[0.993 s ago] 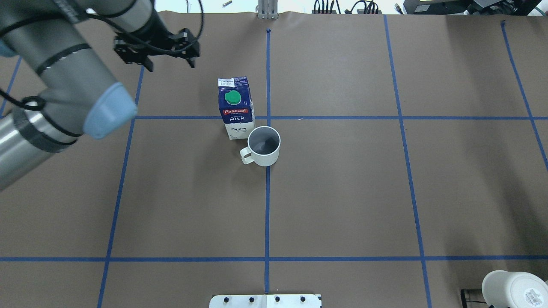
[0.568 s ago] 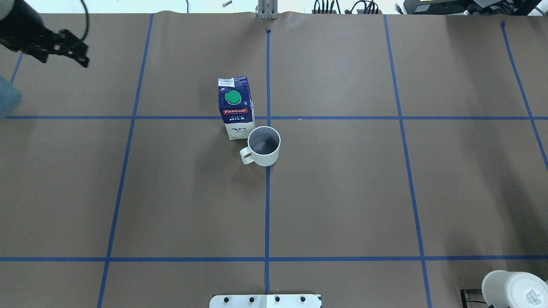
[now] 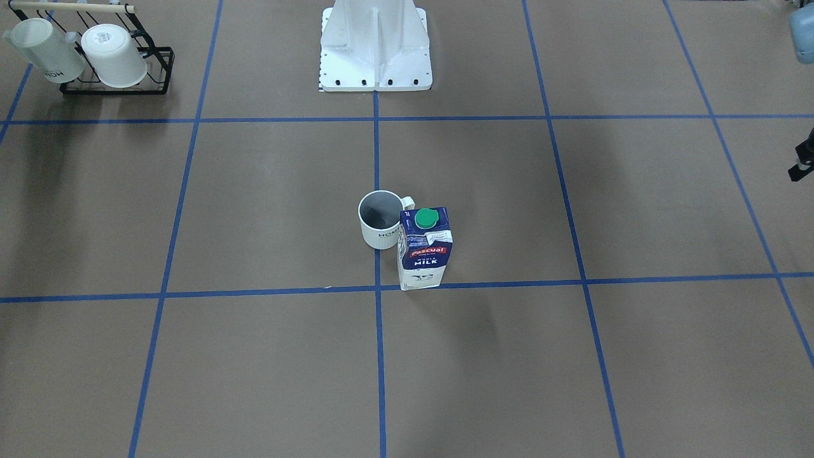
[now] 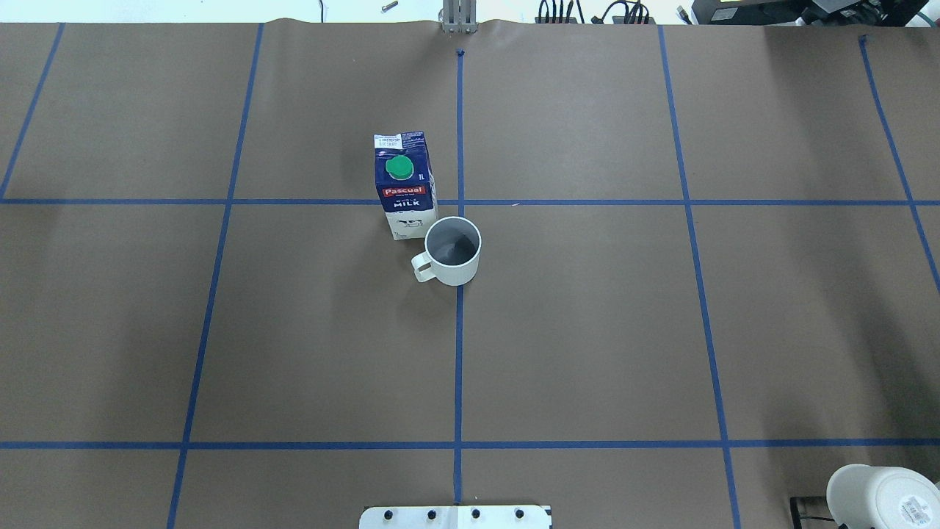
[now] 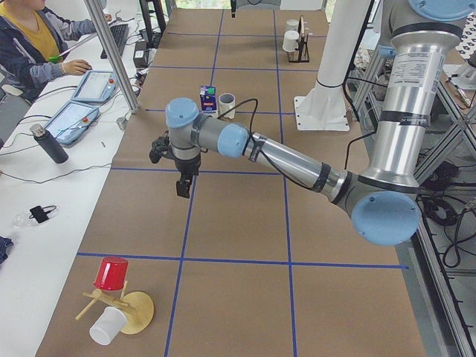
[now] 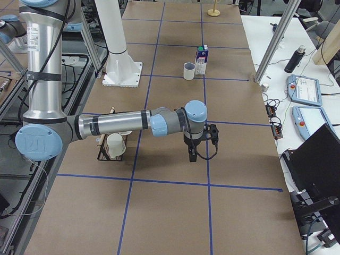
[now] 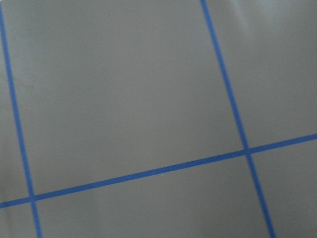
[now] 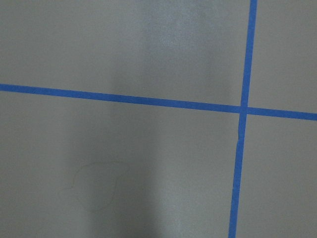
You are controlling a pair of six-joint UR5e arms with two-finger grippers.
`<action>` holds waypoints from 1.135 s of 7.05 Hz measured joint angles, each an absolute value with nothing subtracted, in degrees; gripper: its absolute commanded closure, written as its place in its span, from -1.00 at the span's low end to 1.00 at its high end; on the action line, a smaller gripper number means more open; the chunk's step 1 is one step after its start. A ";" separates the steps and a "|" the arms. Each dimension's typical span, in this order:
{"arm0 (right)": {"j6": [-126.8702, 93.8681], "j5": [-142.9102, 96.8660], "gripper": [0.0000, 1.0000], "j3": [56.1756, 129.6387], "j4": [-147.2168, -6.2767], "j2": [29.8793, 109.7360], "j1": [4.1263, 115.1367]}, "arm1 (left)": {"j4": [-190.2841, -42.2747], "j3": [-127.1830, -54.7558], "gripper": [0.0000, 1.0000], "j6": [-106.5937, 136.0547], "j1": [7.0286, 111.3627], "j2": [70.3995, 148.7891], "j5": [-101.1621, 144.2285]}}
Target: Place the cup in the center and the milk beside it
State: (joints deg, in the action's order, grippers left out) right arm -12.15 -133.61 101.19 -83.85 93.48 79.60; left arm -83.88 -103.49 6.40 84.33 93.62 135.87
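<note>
The cup [image 4: 453,250] stands upright on the blue tape line [image 4: 458,353] at the middle of the worktop [image 4: 587,330], with the milk [image 4: 404,187] upright just beside it, toward the edge opposite the robot. The left end effector [image 5: 182,186] and right end effector [image 6: 192,154] hang near opposite ends, well apart from both; each is open. Placement looks complete, so the next move likely calls only for parking the arms.
</note>
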 measured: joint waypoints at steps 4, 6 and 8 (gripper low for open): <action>-11.84 -133.44 -1.00 101.47 -83.85 94.50 82.19 | -86.38 -102.62 -0.96 2.73 87.87 88.91 137.43; -12.13 -133.66 -1.00 102.46 -83.85 95.20 82.32 | -86.50 -105.17 -0.96 2.58 88.30 88.06 137.66; -12.23 -133.42 -1.00 102.55 -83.89 95.65 83.24 | -86.58 -106.06 -0.96 3.18 88.10 87.16 137.39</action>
